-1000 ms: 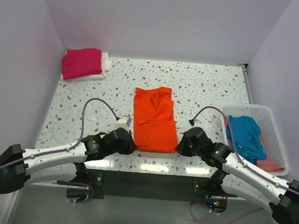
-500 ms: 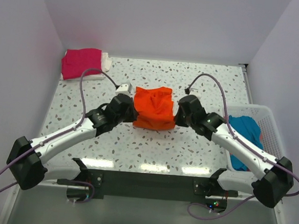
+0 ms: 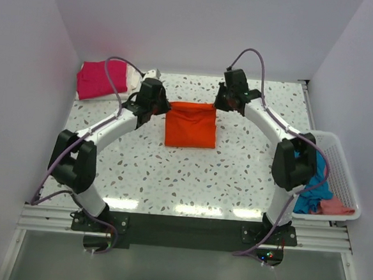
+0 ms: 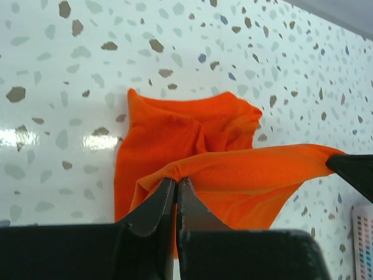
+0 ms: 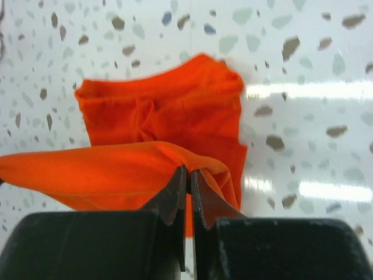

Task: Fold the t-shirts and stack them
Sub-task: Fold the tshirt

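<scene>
The orange t-shirt [image 3: 191,125] lies folded over itself at the middle of the table. My left gripper [image 3: 163,106] is shut on its far left corner, pinching a fold of orange cloth [image 4: 233,169] well above the lower layer. My right gripper [image 3: 218,106] is shut on its far right corner, where the cloth [image 5: 111,169] stretches taut between the two grippers. A folded magenta-pink t-shirt [image 3: 100,79] lies on a white one [image 3: 134,79] at the far left corner. A teal-blue t-shirt [image 3: 312,187] and a salmon-pink one [image 3: 337,206] lie in the basket.
A white slatted basket [image 3: 345,183] stands at the right edge of the table. Both arms reach far over the table, their cables arching above. White walls close the table at the back and both sides.
Both grippers carried the near edge of the orange t-shirt away from the bases, folding it over its far half. The shirt went from a long strip to a short square.
</scene>
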